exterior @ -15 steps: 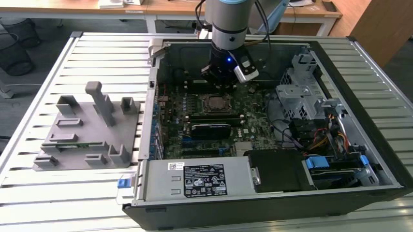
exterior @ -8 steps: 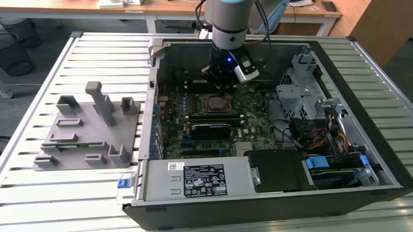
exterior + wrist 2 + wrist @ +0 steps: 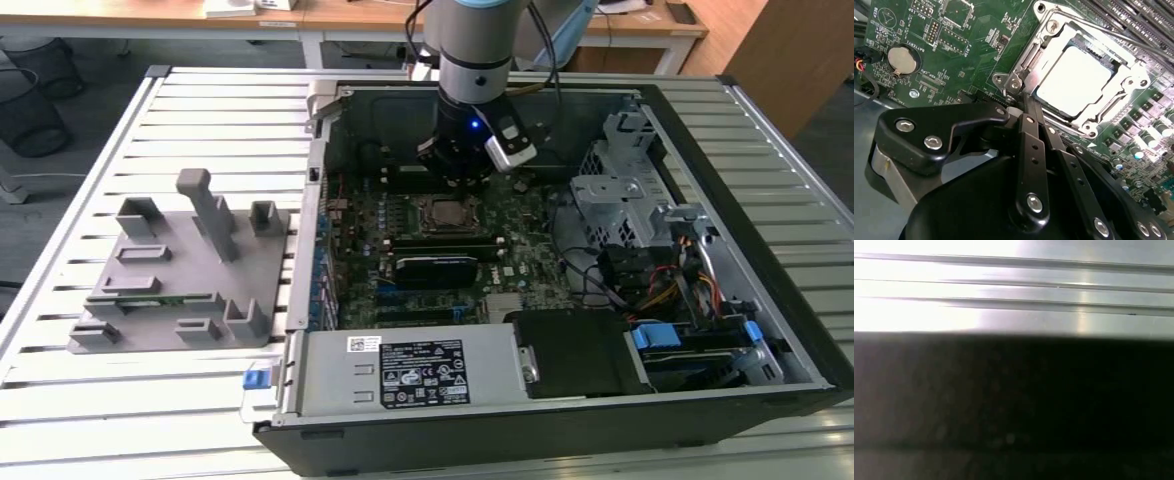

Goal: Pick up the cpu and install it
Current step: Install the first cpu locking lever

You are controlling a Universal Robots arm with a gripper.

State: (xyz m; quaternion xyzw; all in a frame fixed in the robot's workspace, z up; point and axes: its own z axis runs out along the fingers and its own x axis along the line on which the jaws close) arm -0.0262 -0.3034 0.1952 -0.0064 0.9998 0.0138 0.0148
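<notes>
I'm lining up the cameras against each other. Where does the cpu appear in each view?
Exterior view: the cpu sits in its socket on the motherboard inside the open computer case, directly beneath the tool.
Second wrist view: the cpu lies inside the metal socket frame, just beyond the tool.
First wrist view: I cannot make it out there.
Shared landmark: the socket frame around the cpu.

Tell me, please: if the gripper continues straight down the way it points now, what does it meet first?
Most likely the cpu, which already sits in its metal socket frame on the motherboard. The gripper points down just above that socket, though exact alignment and depth are hard to judge.
</notes>
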